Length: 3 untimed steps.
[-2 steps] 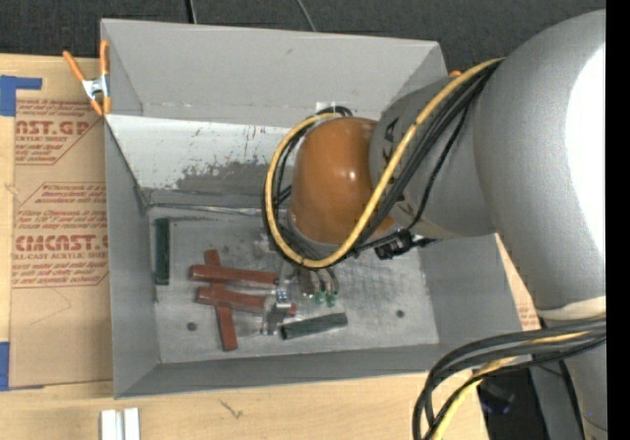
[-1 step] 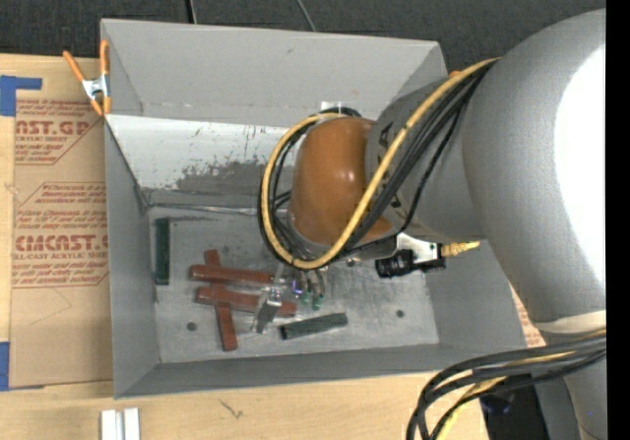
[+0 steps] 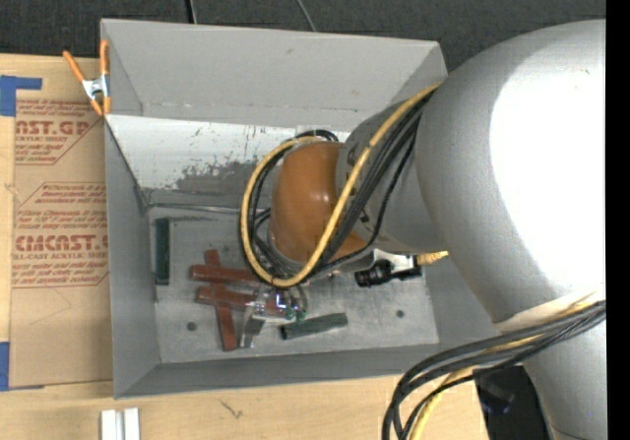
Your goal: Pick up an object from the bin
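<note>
The grey metal bin [image 3: 295,74] is showing smooth sloping walls and a floor that is scuffed and speckled with dark marks near the back. On that floor a small heap of flat reddish-brown bars [image 3: 219,276] is lying left of centre, toward the front; they are straight-edged and matt (possibly wood or plastic, it cannot be told which) and are crossing one another at angles. The gripper [image 3: 268,310] is standing low at the right end of this heap, touching or nearly touching the nearest bars. Whether it is spread or closed, and whether anything is caught in it, cannot be told, since its tip is small and crowded by glinting metal parts. Just to its right a dark green bar [image 3: 313,326] is lying flat, slightly tilted. A second green bar [image 3: 160,251] is lying lengthwise along the left wall, well apart from the rest. The glossy rounded orange cover [image 3: 305,197] and looping yellow and black cables [image 3: 254,221] are hiding the middle of the floor.
</note>
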Each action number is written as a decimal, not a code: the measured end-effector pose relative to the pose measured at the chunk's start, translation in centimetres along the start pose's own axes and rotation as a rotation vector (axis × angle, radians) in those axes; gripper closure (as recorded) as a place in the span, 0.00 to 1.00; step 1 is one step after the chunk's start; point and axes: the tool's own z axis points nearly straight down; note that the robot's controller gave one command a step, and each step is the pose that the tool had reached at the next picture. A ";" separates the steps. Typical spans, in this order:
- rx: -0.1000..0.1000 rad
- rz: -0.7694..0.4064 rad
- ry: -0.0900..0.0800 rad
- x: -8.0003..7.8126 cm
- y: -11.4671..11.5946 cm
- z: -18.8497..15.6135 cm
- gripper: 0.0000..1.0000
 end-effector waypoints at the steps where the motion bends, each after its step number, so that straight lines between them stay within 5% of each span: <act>1: -0.003 0.220 0.004 1.8 0.0 -0.5 1.00; 3: 0.000 0.221 0.006 2.0 -0.1 -1.2 1.00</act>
